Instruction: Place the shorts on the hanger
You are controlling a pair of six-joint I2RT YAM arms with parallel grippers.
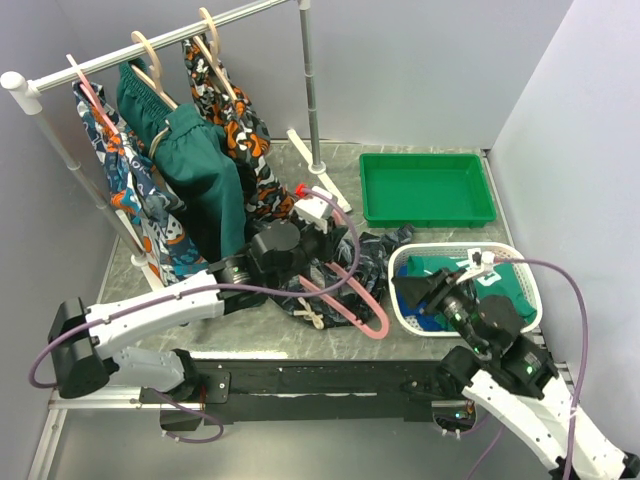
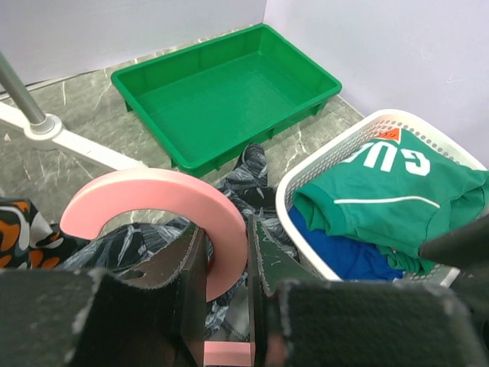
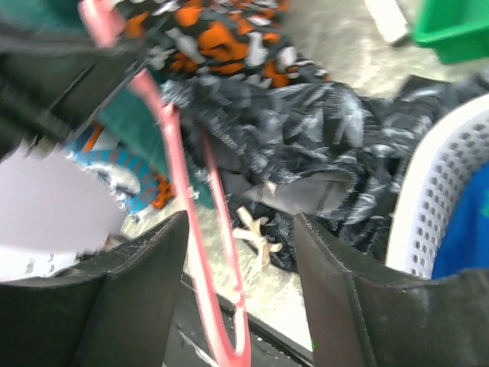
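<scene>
pinching hanger [image 2: 153,191] at its neck with left gripper [image 2: 227,256] | right gripper [image 3: 238,222] fingers spread, empty | shorts [image 1: 372,252] heaped at centre of top view | risk: hanger may swivel in pinch, unheld shorts could slide off

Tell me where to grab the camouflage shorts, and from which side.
Probably pinch the raised fold of the shorts on their basket side, coming from the right with the right end effector; the hanger bars cross the left part, while this fold stands clear.
</scene>
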